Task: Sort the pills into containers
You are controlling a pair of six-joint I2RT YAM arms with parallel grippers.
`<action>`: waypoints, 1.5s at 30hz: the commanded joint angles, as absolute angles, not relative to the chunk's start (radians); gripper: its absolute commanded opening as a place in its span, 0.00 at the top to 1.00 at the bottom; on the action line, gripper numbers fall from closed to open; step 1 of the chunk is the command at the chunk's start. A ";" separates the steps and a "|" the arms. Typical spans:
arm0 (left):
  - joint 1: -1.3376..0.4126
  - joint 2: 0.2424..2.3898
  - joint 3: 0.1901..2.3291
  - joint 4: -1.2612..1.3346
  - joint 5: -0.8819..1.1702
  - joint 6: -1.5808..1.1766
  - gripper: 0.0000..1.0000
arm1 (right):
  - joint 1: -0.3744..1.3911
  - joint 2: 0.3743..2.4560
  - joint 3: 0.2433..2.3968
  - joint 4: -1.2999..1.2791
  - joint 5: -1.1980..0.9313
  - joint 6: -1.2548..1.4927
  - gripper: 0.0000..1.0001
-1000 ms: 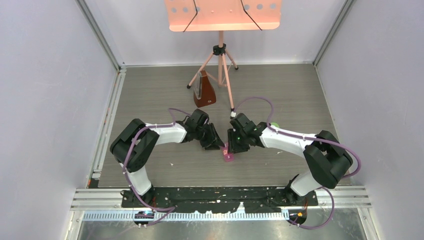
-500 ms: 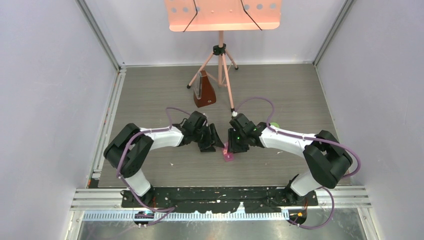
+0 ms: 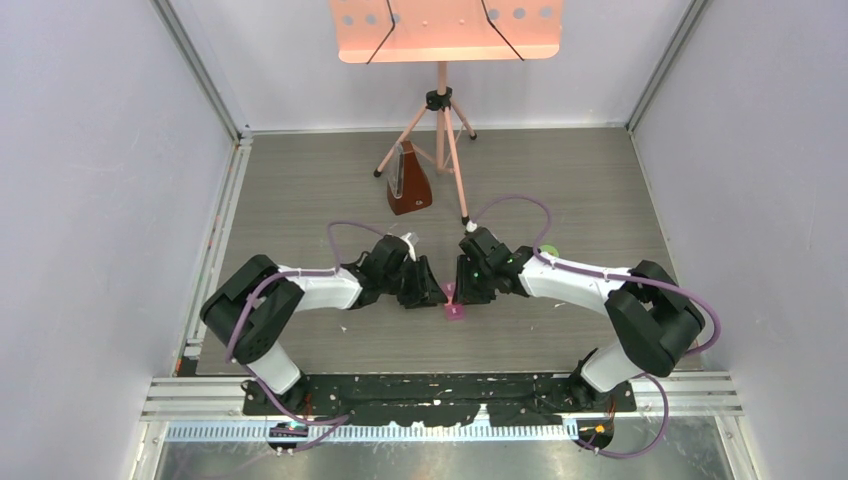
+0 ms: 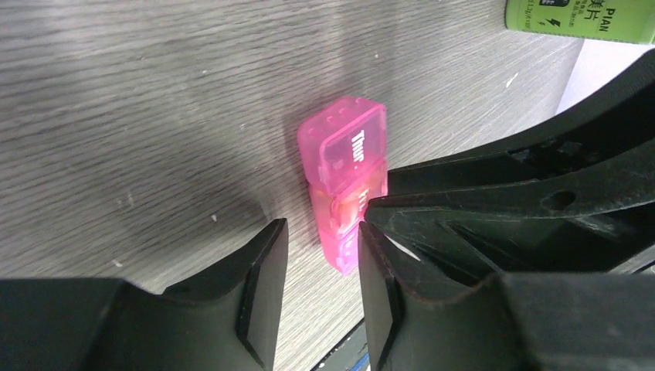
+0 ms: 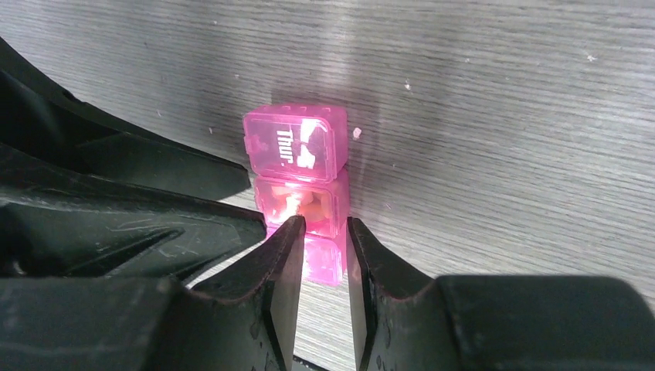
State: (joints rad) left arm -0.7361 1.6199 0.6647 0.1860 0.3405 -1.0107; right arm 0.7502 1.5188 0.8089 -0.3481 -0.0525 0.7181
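- Top external: the pink pill box [image 3: 455, 311] lies near-centre on the table [image 3: 560, 200], with the left tool [image 3: 428, 292] and right tool [image 3: 463, 292] crowding either side.
- Left wrist: the left tool [image 4: 320, 232] is parted and empty beside the box's near end. I'd steady the box there.
- Right wrist: the right tool [image 5: 324, 224] is nearly closed over the middle compartment holding orange pills [image 5: 301, 202]. I can't tell whether it pinches anything.

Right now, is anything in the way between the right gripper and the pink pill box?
Nothing visible. The right gripper sits right at the middle compartment of the pink pill box. The left gripper crowds in beside it, not between.
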 commanded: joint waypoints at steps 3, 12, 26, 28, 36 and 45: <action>-0.747 1.652 0.660 0.246 0.310 -0.992 0.63 | 0.743 1.542 0.737 -0.302 0.022 0.756 0.68; -0.756 1.687 0.646 0.225 0.256 -1.030 0.72 | 0.737 1.511 0.692 -0.270 0.013 0.765 0.68; -0.762 1.642 0.662 0.068 0.161 -0.996 0.91 | 0.712 1.512 0.718 -0.252 -0.026 0.765 0.66; -0.765 1.653 0.669 0.068 0.163 -1.000 0.93 | 0.711 1.521 0.717 -0.250 -0.027 0.764 0.67; -0.768 1.681 0.689 -0.011 0.146 -1.026 1.00 | 0.710 1.532 0.687 -0.230 -0.039 0.772 0.75; -0.760 1.739 0.695 -0.068 0.201 -1.128 1.00 | 0.705 1.560 0.679 -0.242 -0.055 0.793 0.79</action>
